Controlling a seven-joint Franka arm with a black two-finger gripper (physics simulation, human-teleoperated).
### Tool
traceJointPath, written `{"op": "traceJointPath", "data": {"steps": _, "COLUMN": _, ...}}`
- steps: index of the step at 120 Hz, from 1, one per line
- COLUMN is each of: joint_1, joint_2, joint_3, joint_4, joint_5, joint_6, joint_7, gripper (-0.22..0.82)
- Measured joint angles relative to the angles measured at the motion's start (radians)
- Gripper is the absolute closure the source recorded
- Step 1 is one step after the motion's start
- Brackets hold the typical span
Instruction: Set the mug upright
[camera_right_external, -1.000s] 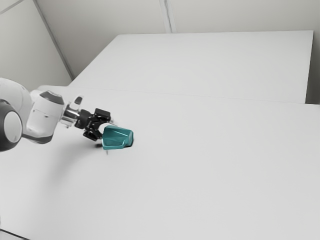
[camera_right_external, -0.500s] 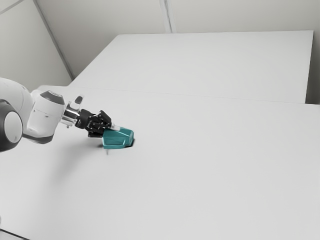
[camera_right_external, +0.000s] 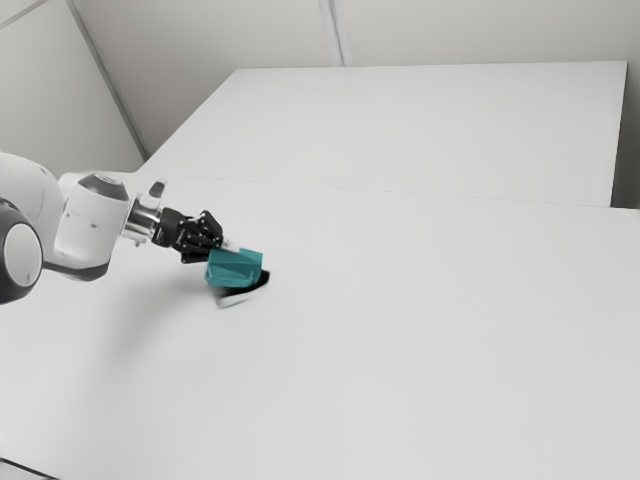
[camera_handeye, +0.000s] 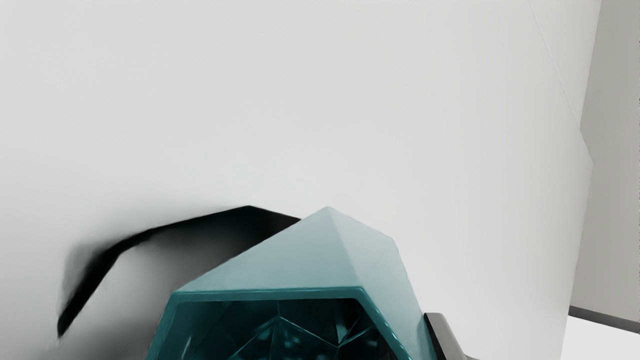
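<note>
Pretty plain room: pale grey walls (camera_right_external: 200, 60) with a big white table (camera_right_external: 420, 350) running out well past the gripper, plus another white surface (camera_right_external: 430, 125) beyond that, across a thin seam. There's a bit of dark cable (camera_right_external: 30, 468) too, well apart from the gripper, back on the arm's side. The white arm (camera_right_external: 95, 230) reaches out low over the table, and the black gripper (camera_right_external: 230, 246) at its end has the teal mug (camera_right_external: 236, 269). Its fingers are drawn in close, so it's basically closed down with just the mug's wall pinched in there, from what I can make out. One finger (camera_handeye: 442, 337) sits right up against the outside of the mug; the other is hidden, so I can't tell exactly where that one presses. As for the mug, it's right at the fingertips and nowhere near upright: it's lying over sideways, with the open mouth facing back toward the gripper and the closed end pointing away from it. You can look straight into the dark, faceted inside from the hand. A dark curved shadow (camera_right_external: 245, 293) lies on the table under the mug, with some pale table showing between, so at least part of the mug is up off the surface. Can't tell whether any edge touches down, though.
</note>
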Motion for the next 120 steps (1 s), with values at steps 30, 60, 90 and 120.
{"op": "traceJointPath", "data": {"steps": 30, "joint_1": -0.014, "joint_2": -0.019, "joint_3": -0.008, "joint_4": 0.028, "joint_5": 0.013, "joint_6": 0.002, "joint_7": -0.004, "gripper": 0.77}}
{"op": "traceJointPath", "data": {"steps": 60, "joint_1": -0.048, "joint_2": -0.036, "joint_3": -0.054, "joint_4": 0.28, "joint_5": 0.596, "joint_6": -0.057, "joint_7": -0.103, "gripper": 0.78}}
{"op": "traceJointPath", "data": {"steps": 90, "joint_1": -0.062, "joint_2": 0.008, "joint_3": -0.077, "joint_4": 0.267, "joint_5": 1.053, "joint_6": -0.051, "joint_7": -0.268, "gripper": 0.78}}
{"op": "traceJointPath", "data": {"steps": 120, "joint_1": -0.06, "joint_2": 0.011, "joint_3": -0.076, "joint_4": 0.233, "joint_5": 1.071, "joint_6": 0.028, "joint_7": -0.397, "gripper": 0.78}}
